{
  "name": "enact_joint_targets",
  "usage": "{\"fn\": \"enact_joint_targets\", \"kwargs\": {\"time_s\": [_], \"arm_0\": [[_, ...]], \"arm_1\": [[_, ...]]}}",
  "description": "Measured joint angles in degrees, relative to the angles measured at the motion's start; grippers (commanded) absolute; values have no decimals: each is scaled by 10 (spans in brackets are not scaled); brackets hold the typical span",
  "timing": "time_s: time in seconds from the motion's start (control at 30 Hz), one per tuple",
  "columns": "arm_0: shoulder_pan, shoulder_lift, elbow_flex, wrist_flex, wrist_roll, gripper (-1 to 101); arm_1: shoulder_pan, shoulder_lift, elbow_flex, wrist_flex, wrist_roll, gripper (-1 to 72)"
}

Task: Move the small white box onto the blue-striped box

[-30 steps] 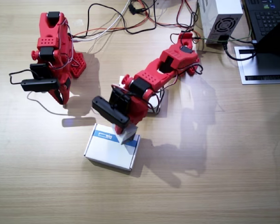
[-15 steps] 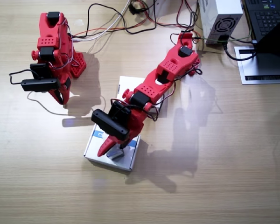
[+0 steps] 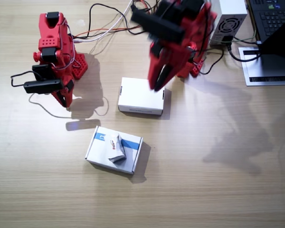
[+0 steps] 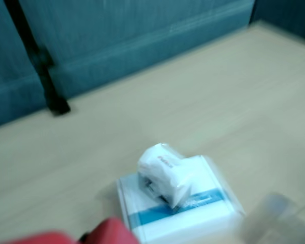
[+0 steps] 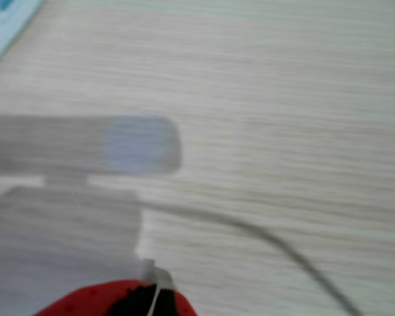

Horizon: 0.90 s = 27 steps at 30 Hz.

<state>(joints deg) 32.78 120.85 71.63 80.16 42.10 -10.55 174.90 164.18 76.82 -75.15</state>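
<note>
- Nearest the camera in the fixed view, the flat white rectangular cardboard blue-striped box lay on the pale wood-grain table, a blue band crossing its top and a small label at one corner.
- The tiny small white box, a carton with a red mark and a grey side, rested tilted on top of that box, touching nothing else; in a wrist view it showed blurred, with soft rounded edges, sitting over the blue band of the blue-striped box.
- Farther back lay a large plain white flat cardboard box, apart from the striped one.
- The red plastic left arm's gripper hung blurred above that plain box's far side, its two pointed fingers parted and holding nothing.
- The red right arm's gripper pointed down at the table, well apart from both boxes; whether its jaws were parted I cannot tell.
- Farthest, tangled black, white and red cables, a grey metal power supply box and a dark laptop lined the table's edge.
</note>
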Motion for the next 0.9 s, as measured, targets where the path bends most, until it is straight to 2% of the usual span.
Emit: {"fn": "enact_joint_targets", "kwargs": {"time_s": [0.07,0.13,0.2,0.27,0.37,0.43,0.5,0.53,0.6,0.77,0.9], "arm_0": [[-107,146,240,-113,60,-3],[-162,207,490,-214,91,-3],[-217,201,705,-265,95,-3],[-244,194,792,-279,92,-3],[-296,310,911,-272,150,-3],[-317,488,988,-177,205,-2],[-375,611,1013,-136,247,-1],[-395,622,1015,-129,256,0],[-403,642,1020,-127,258,12],[-413,653,1035,-146,188,0],[-385,650,1036,-122,266,0]], "arm_1": [[-1,2,-1,11,-1,1],[-12,20,-1,27,-1,1],[-17,18,1,33,-1,1],[-17,19,1,40,-1,15],[-18,26,1,40,-1,71],[-18,36,1,49,-1,100],[-18,39,1,51,-11,23],[-18,39,1,51,-29,1],[-12,39,1,51,-48,1],[39,49,1,51,-27,1],[110,50,1,51,-30,2]]}}
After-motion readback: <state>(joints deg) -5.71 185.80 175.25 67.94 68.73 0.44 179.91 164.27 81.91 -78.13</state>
